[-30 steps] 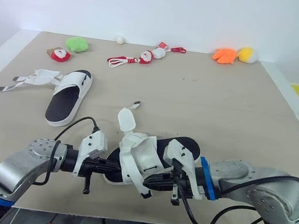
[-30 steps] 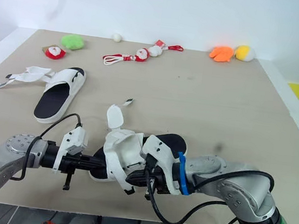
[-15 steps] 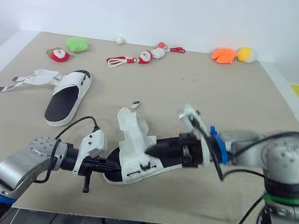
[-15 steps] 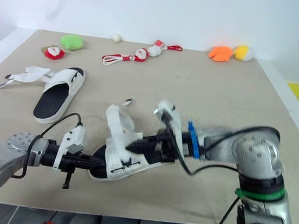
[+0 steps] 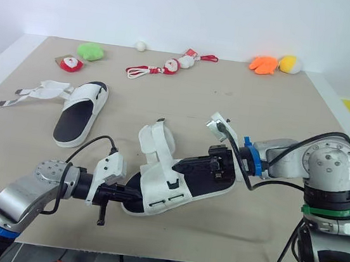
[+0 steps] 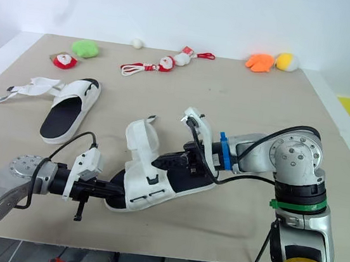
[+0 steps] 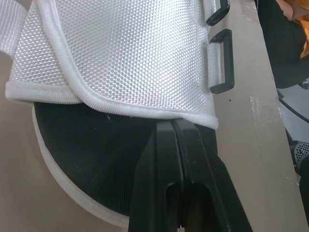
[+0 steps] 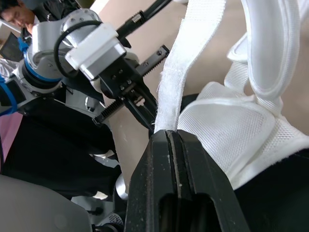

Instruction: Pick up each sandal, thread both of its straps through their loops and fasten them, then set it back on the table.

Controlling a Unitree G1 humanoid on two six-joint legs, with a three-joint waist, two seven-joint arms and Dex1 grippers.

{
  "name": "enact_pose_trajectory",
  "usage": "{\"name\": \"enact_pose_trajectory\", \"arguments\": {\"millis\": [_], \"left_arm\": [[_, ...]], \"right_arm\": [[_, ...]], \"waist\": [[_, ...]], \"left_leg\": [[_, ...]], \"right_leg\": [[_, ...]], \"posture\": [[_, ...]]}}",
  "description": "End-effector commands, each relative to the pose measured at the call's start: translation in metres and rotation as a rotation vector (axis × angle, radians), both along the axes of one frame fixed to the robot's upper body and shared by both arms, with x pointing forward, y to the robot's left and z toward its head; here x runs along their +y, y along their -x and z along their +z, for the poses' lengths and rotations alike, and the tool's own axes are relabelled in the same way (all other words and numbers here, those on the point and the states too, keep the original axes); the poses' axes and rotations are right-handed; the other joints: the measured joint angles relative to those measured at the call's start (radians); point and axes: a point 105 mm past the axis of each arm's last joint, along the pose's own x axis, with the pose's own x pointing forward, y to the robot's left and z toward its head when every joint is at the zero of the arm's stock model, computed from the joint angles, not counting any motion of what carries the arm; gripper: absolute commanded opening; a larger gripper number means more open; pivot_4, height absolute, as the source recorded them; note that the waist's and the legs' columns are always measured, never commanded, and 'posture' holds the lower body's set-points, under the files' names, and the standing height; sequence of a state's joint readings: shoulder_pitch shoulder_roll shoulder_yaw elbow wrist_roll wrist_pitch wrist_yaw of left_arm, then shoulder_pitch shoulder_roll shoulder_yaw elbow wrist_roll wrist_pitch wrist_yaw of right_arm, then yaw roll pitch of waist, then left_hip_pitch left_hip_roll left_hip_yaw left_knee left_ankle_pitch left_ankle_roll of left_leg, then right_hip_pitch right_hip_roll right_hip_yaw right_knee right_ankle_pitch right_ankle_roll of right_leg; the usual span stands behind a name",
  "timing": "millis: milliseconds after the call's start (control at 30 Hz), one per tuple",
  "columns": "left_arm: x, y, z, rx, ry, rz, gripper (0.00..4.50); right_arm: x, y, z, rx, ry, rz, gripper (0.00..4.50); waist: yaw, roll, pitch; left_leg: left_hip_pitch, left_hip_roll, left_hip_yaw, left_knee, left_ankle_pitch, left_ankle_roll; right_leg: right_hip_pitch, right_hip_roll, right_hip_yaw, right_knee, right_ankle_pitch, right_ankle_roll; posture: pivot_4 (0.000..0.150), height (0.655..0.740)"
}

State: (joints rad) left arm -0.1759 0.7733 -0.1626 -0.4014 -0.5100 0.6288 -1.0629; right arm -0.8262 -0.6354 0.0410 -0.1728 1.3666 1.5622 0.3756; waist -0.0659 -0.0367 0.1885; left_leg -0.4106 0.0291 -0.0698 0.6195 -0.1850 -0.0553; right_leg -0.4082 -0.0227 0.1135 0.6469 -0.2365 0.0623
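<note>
Sandal work sits partway through the first shoe. At 10 o'clock on the beige tabletop [image 5: 281, 99], the second white slide sandal with a black footbed [image 5: 80, 116] lies flat with its straps splayed open, not yet handled.

At 6 o'clock the left gripper [image 7: 172, 123] has its fingers pressed together. Their tips are tucked at the rim of the white mesh sandal with a black footbed [image 5: 162, 187], and I cannot tell whether they pinch anything. Two black plastic loops [image 7: 220, 62] on its side flap are empty.

A second ago the right gripper [image 8: 166, 133] lay low across that sandal's 6 o'clock side. It has swung round to its 3 o'clock and is clamped on a white webbing strap [image 8: 186, 63], drawn up clear of the upper. Threading likely comes next, and nothing is fastened yet.
</note>
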Motion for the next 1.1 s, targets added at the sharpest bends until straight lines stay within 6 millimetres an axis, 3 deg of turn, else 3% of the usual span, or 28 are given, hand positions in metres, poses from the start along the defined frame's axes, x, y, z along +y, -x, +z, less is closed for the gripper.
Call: {"name": "enact_pose_trajectory", "arguments": {"millis": [33, 1100], "left_arm": [[0.003, -0.003, -0.007, 0.01, -0.034, 0.041, 0.0], [0.003, -0.001, -0.008, 0.02, -0.023, 0.045, 0.0]], "right_arm": [[0.002, 0.006, -0.001, -0.048, 0.025, 0.026, 0.04], [-0.012, 0.02, -0.022, -0.066, 0.144, 0.078, 0.04]], "waist": [[0.0, 0.0, 0.0], [0.0, 0.0, 0.0]], "left_leg": [[0.0, 0.0, 0.0, 0.0, 0.0, 0.0], [-0.001, 0.0, 0.0, -0.001, 0.0, 0.0]], "right_leg": [[0.0, 0.0, 0.0, 0.0, 0.0, 0.0], [-0.001, 0.0, 0.0, -0.001, -0.001, 0.0]], "posture": [[0.15, 0.74], [0.15, 0.74]]}}
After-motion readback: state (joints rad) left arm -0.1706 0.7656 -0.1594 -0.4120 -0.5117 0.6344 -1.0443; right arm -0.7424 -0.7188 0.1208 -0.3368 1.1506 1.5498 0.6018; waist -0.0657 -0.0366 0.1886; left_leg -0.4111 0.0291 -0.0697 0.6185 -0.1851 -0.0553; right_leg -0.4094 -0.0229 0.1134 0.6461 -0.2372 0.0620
